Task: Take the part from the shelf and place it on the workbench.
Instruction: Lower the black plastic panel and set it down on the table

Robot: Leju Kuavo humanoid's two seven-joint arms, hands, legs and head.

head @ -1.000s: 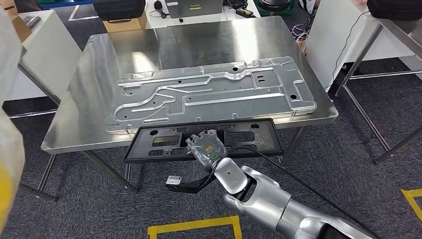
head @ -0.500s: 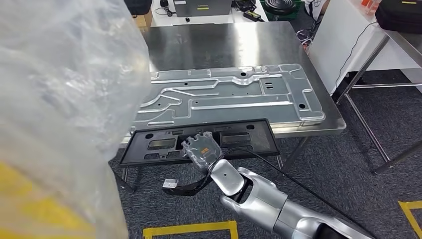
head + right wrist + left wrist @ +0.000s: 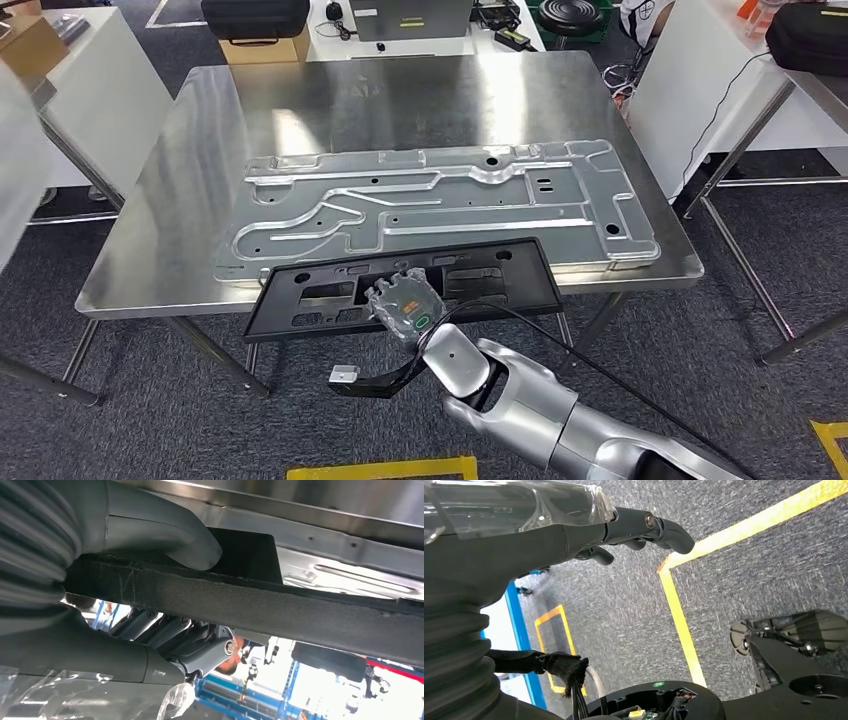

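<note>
A long black plastic part with cut-outs is held in the air at the near edge of the steel workbench. Its far edge overlaps the near rim of a large stamped metal plate lying on the bench. My right hand grips the part at the middle of its near side. In the right wrist view the thumb presses on one face of the black part, with the darker fingers curled under the other. My left hand hangs over the carpet, fingers extended, holding nothing.
White tables stand to the left and right of the bench. A black case on a cardboard box sits behind it. A black strap with a small grey connector dangles from my right wrist. Yellow tape marks the carpet.
The camera has shifted, and the translucent plastic that covered the picture's left half has moved out to the left edge. My right hand still holds the black part at the bench's near edge.
</note>
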